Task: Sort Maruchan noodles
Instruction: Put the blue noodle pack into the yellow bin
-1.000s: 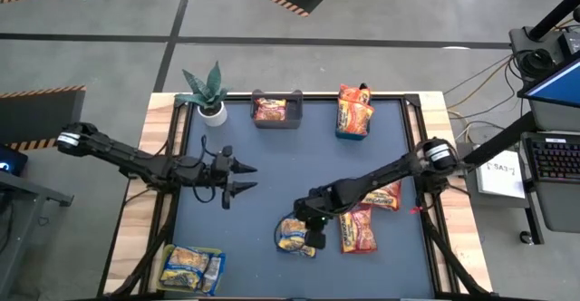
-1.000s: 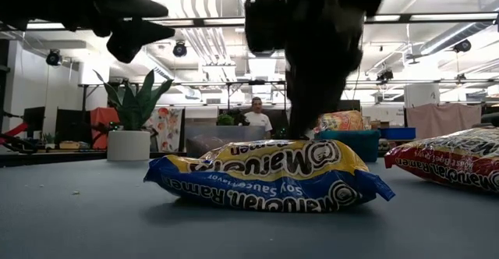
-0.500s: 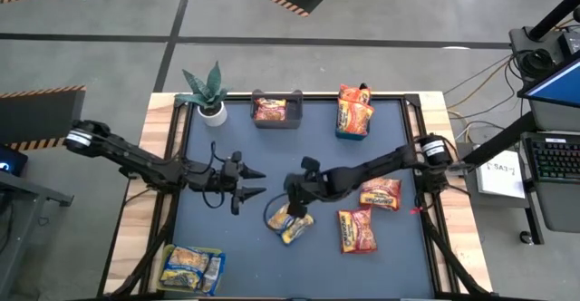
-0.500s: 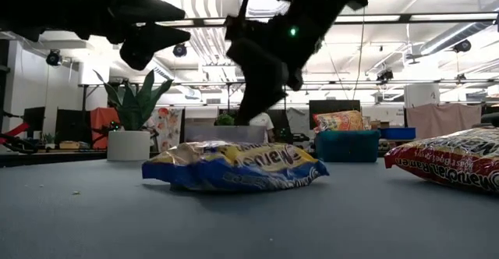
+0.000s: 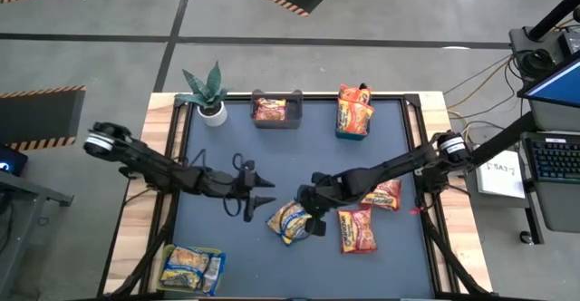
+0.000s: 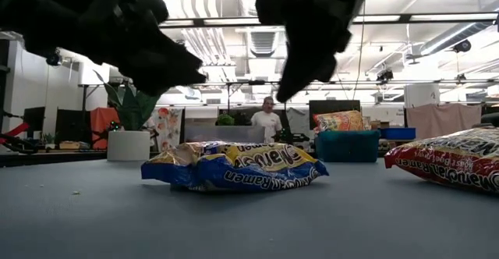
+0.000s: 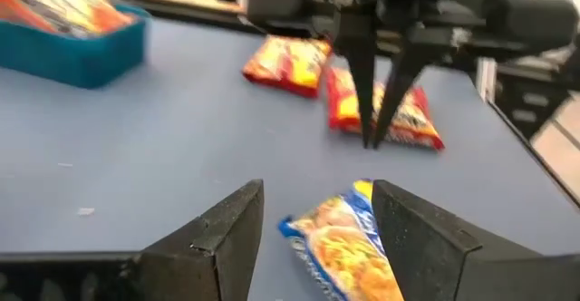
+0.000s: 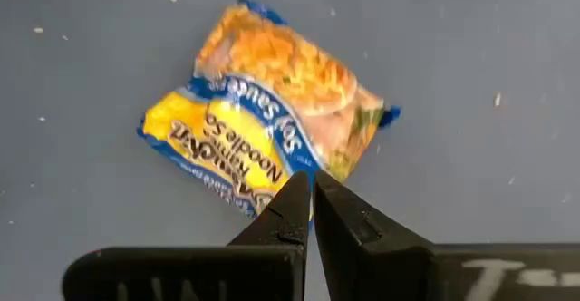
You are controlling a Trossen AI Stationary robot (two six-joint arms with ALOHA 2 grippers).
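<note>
My left end effector (image 5: 263,190) hangs just above the table (image 5: 272,151) with its fingers parted and nothing between them, pointing at the yellow-and-blue packet (image 5: 290,221), which lies flat on the table near the front middle, just ahead of my fingertips. My right end effector (image 5: 318,224) hovers over that packet's far edge, pinched shut and empty. As I judge it, the step in hand is for my left side to take this packet: I should come in low, straddle its near short edge with both fingers, and close only once the plastic sits well between them, so it does not skate away. From above, its long axis runs diagonally, one short end toward my left end effector, the other toward the red packets (image 5: 358,230) beside it.
</note>
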